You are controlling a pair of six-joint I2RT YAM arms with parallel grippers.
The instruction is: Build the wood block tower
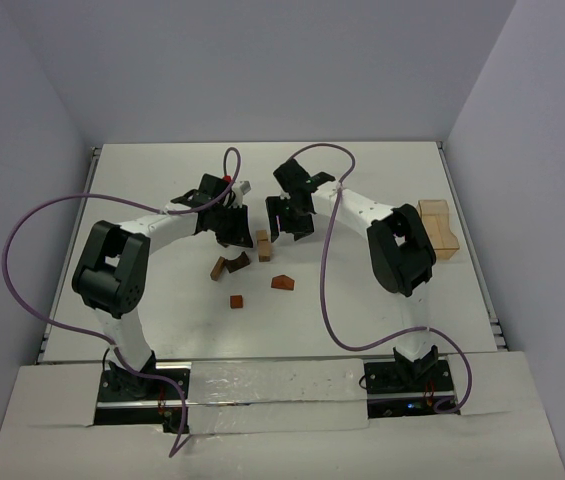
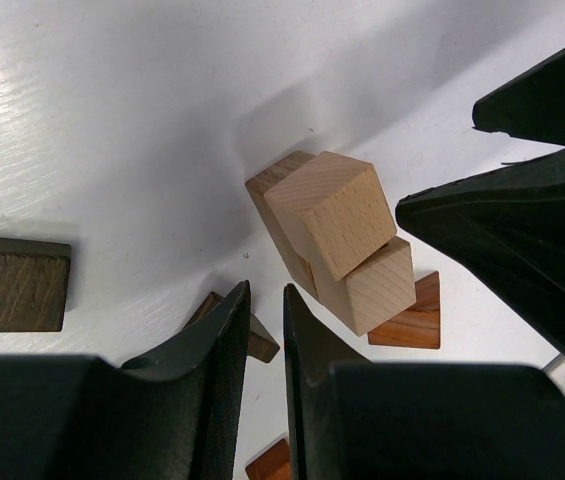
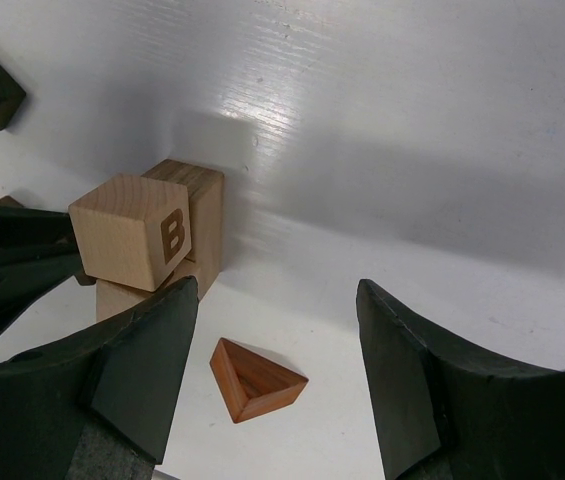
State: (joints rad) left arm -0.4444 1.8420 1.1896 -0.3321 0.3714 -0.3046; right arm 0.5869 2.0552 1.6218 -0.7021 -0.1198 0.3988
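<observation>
The tower stands mid-table, between the two arms. It is short so far: pale cubes stacked beside a taller tan block, the top cube, marked B, twisted off square on the one beneath. The left claw hangs just left of it, the right claw just right, neither touching.

From the left wrist, the left claw is all but pressed together, only a thin slit between its fingers, and nothing in it. The right claw is spread wide and empty too, with the tower off its left finger and a red-brown wedge lying on the table under the gap.

I'd judge they are between placements, the stack partly built and a next piece to be fetched. Loose pieces lie near: the wedge, a dark block, a small reddish cube.

The wedge looks the handiest for the right claw: drop around it, pinch its flat sides, lift, then set it gently on the B cube. That skewed top gives poor footing, so squaring it first, or a soft, centred landing, seems wise; a nudge could topple the lot.
</observation>
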